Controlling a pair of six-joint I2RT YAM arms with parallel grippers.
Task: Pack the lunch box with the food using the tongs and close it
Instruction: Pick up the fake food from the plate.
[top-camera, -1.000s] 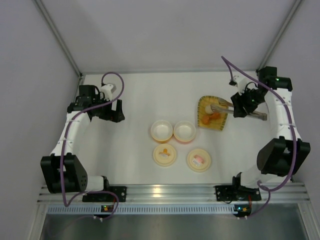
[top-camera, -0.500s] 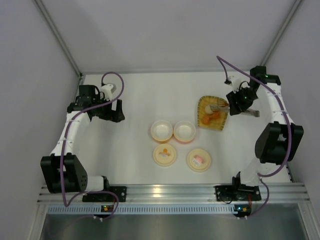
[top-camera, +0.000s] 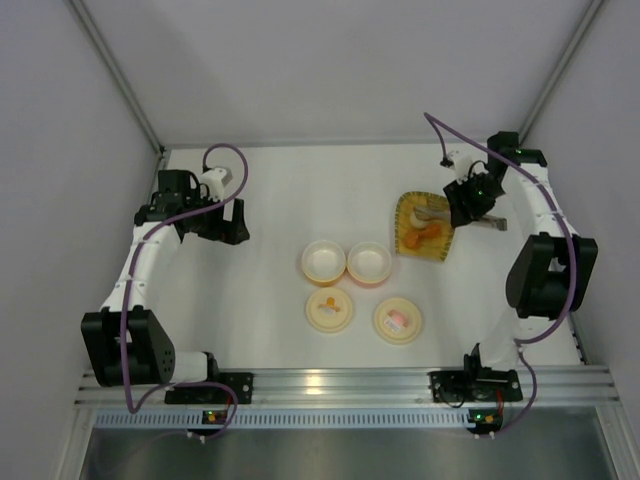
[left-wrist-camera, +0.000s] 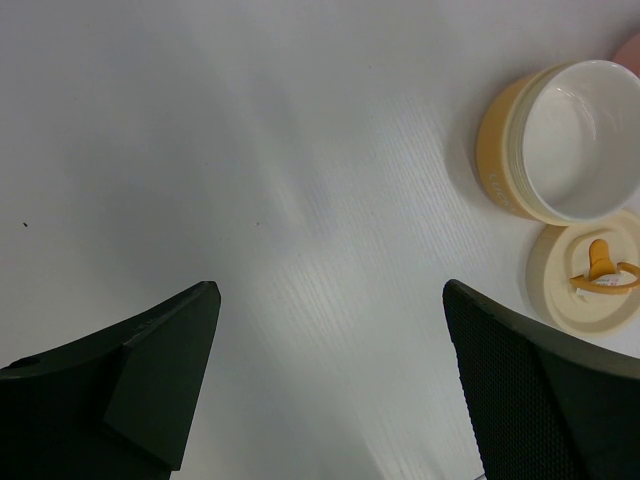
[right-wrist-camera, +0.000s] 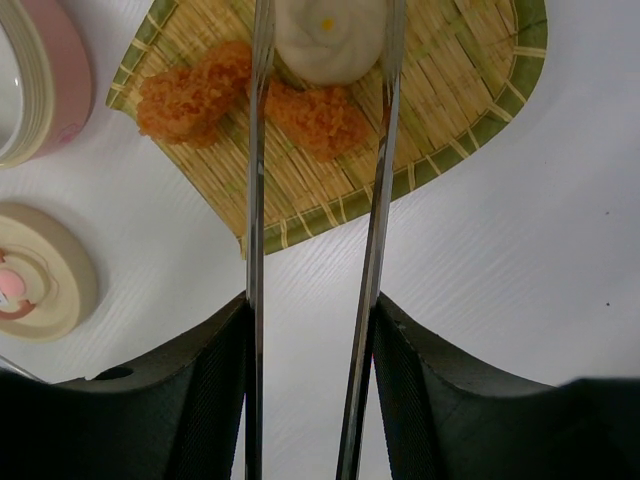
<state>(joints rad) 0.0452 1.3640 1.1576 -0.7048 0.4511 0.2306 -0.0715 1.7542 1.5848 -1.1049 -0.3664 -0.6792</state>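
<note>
My right gripper (right-wrist-camera: 310, 310) is shut on the tongs (right-wrist-camera: 258, 200), pressing their two metal arms partly together. The arms reach over the yellow tray (right-wrist-camera: 470, 110) and flank the whitish ball of food (right-wrist-camera: 330, 35); whether they touch it I cannot tell. Two orange chunks (right-wrist-camera: 190, 95) (right-wrist-camera: 318, 118) lie beside the ball. The lunch box tubs, cream-yellow (top-camera: 323, 260) and pink (top-camera: 368, 263), stand open mid-table, with both lids (top-camera: 329, 308) (top-camera: 397, 320) lying in front of them. My left gripper (left-wrist-camera: 330, 290) hangs open over bare table, left of the yellow tub (left-wrist-camera: 560, 140).
White walls enclose the table on three sides. The tray (top-camera: 424, 226) lies at the right rear, close to my right gripper (top-camera: 468, 205). My left gripper (top-camera: 225, 222) hovers at the left rear. A metal rail (top-camera: 340, 385) runs along the near edge.
My right arm has swung back and leftward, carrying the tongs further over the tray. Its jaws have squeezed the tongs slightly narrower. The left arm has not moved.
</note>
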